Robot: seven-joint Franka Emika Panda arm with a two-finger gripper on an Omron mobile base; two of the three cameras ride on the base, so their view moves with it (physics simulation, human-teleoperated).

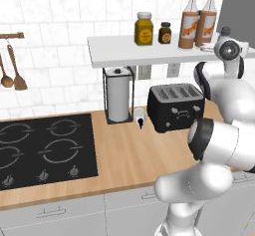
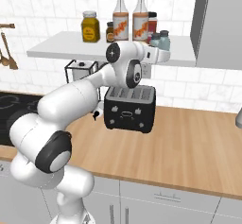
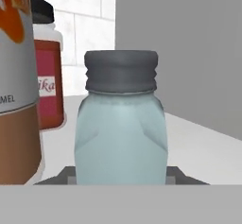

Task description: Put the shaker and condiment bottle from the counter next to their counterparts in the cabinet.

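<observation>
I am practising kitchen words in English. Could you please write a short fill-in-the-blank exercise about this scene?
1. The two tall orange-brown sauce bottles stand side by side on the white wall ____.
2. The small pale blue-grey shaker between the gripper fingers has a dark grey ____.
3. The black toaster stands on the light wooden ____.
4. The squat yellow jar stands ____ of the bottles in both base views.

Missing words: shelf; cap; counter; left

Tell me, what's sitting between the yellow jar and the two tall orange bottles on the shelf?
A small dark-lidded brown jar stands between the yellow jar and the orange bottles, on the white shelf. The left base view shows it best.
</observation>
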